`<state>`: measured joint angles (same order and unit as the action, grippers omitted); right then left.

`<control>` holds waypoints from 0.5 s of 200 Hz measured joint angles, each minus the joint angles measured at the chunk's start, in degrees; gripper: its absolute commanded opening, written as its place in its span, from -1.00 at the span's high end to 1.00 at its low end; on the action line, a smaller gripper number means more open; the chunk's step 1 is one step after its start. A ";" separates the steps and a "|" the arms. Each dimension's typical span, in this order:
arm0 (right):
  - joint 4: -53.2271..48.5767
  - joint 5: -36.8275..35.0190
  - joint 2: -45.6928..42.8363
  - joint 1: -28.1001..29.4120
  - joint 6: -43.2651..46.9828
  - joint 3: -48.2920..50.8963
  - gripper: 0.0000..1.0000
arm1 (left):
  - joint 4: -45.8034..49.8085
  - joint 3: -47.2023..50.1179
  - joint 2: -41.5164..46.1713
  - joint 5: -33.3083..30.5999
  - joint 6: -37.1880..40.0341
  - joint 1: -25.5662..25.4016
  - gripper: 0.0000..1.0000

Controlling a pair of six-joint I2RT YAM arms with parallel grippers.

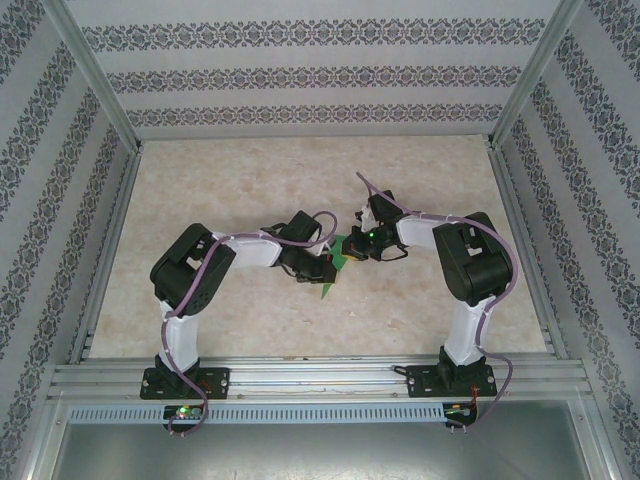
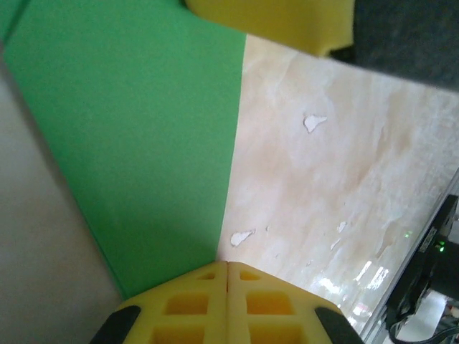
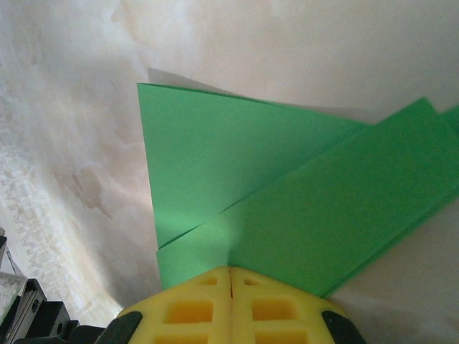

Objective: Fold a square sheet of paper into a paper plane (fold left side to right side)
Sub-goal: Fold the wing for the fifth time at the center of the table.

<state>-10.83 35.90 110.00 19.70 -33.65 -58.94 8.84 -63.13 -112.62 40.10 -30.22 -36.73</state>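
Pressing down on the bright green paper plane [image 3: 287, 215] between them, the left pincer [image 2: 227, 265] and right pincer [image 3: 230, 269] are both shut on top of it — flat folded layers, sharp creases.

High rear camera looking down on table [image 1: 420, 180], both wrist cameras close over green paper [image 3: 301, 215]
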 measured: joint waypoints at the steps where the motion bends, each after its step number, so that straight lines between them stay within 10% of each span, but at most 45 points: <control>1: -0.04 0.00 0.00 0.00 0.02 0.00 1.00 | 0.04 0.07 0.09 0.00 0.22 0.00 1.00; 100: -1.77 0.07 0.00 0.00 1.09 -0.59 1.00 | 2.56 8.55 6.95 0.46 9.27 0.00 1.00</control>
<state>-12.60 35.97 110.00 19.70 -32.56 -59.53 11.40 -54.59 -105.67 40.56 -20.95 -36.73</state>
